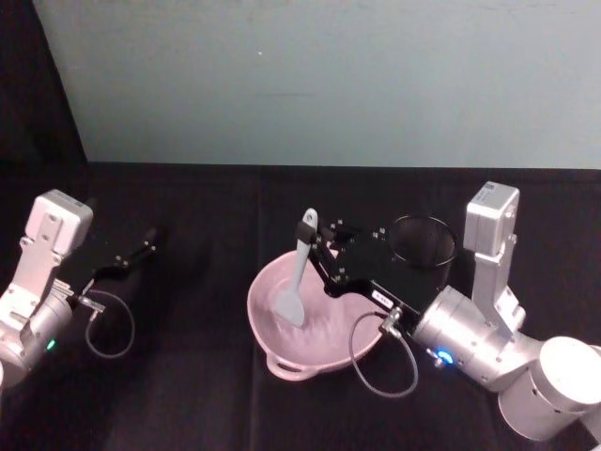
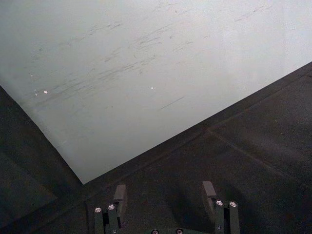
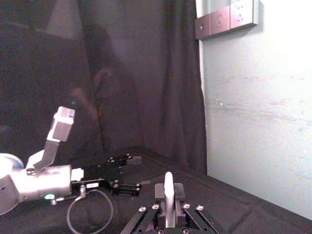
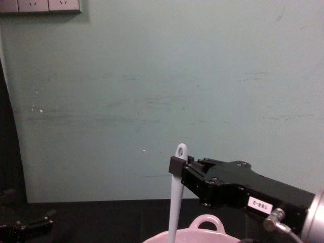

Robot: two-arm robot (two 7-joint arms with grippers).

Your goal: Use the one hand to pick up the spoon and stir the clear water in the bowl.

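The pale pink bowl [image 1: 319,352] sits on the black table in front of me; its loop handle [image 4: 208,221] shows in the chest view. My right gripper [image 1: 317,246] is shut on the upper handle of the white spoon [image 1: 298,272], which stands nearly upright with its flat blade down inside the bowl. In the chest view the spoon [image 4: 175,197] rises from the bowl with the right gripper [image 4: 177,166] clamped just under its hole. The spoon handle [image 3: 168,187] pokes up between the right fingers. My left gripper [image 1: 148,241] rests open at the left, holding nothing.
A black wire-mesh cup [image 1: 424,242] stands just behind the right gripper, right of the bowl. A grey cable [image 1: 380,362] loops off the right wrist by the bowl's rim. A pale wall closes off the back of the table.
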